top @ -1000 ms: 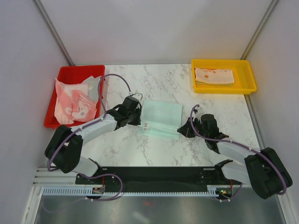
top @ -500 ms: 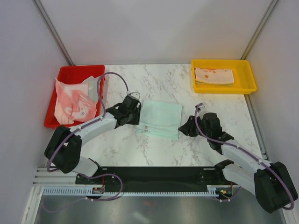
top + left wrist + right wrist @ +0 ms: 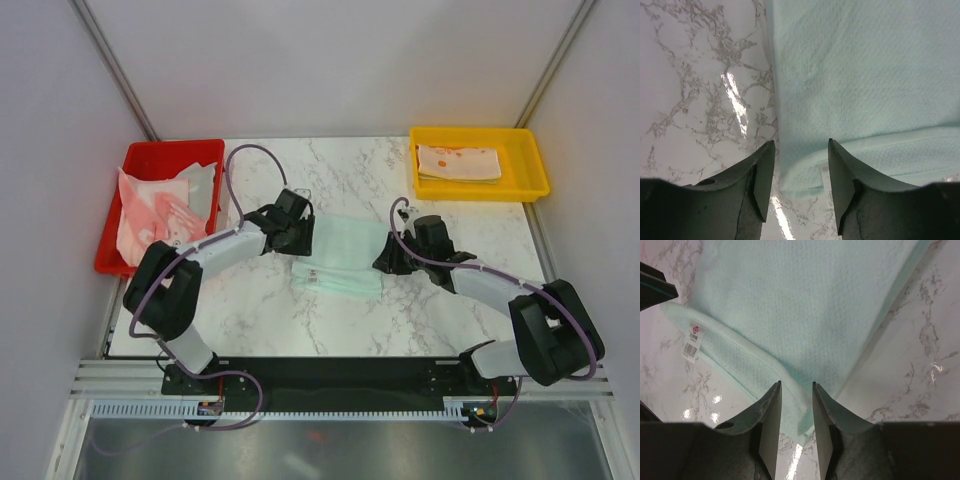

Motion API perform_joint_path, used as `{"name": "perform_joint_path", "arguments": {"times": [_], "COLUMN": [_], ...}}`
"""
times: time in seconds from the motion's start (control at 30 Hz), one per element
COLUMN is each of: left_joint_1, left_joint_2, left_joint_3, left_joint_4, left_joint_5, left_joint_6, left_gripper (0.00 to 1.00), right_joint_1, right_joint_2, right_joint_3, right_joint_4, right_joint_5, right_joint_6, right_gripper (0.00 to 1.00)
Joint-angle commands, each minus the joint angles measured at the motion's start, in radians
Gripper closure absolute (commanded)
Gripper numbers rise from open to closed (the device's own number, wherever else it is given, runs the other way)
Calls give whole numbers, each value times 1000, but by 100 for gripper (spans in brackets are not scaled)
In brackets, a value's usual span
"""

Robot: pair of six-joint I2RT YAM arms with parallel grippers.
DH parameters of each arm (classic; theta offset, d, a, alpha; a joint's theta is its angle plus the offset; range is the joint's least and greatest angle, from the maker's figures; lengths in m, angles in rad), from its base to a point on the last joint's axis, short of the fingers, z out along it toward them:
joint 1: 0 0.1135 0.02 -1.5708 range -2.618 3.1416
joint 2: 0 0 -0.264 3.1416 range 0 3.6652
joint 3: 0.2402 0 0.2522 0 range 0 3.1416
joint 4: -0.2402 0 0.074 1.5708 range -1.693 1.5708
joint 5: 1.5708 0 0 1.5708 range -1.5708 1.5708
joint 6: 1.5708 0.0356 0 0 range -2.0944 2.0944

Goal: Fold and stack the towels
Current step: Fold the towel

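Both arms have swung inward since a second ago, and the left gripper [image 3: 301,232] and right gripper [image 3: 384,261] now sit further up the two sides of the mint green towel [image 3: 345,258], which lies flatter than it did. This one mint towel rests folded at the middle of the marble bench [image 3: 340,180], with a lower layer showing along its near edge.

The left gripper's jaws stand apart over the towel's left edge and hold nothing. The right gripper's jaws are parted by a narrow gap above the towel's right corner, with the cloth lying flat beneath them.

Two trays stand at the back corners. The red tray [image 3: 170,146] on the left holds crumpled pink and white cloth [image 3: 150,215]; how many pieces, I cannot tell. The yellow tray [image 3: 530,160] on the right holds a folded peach towel [image 3: 458,162] with orange marks.

One white tag [image 3: 693,340] sticks out from the mint towel's lower layer, bearing a round red mark and a barcode; its print is too small to read.
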Motion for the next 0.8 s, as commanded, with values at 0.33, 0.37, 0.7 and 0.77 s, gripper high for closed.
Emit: {"name": "perform_joint_path", "arguments": {"times": [0.33,0.37,0.7,0.77], "left_joint_1": [22,22,21,19], "left_joint_2": [93,85,-19,-42], "left_joint_3": [48,45,-48,-71], "left_joint_4": [-90,-90,-93,-93], "left_joint_5": [150,153,176,178], "left_joint_6": [-32,-29,-33,-41], "left_gripper": [49,49,56,58], "right_joint_1": [4,4,4,4], "right_joint_2": [66,62,-64,-91], "right_joint_3": [45,45,-37,-57], "right_joint_4": [-31,-36,-57,-60], "right_joint_5": [-130,-132,-153,-155], "right_joint_6": [-68,-71,-52,-47], "right_gripper": [60,60,62,63]}}
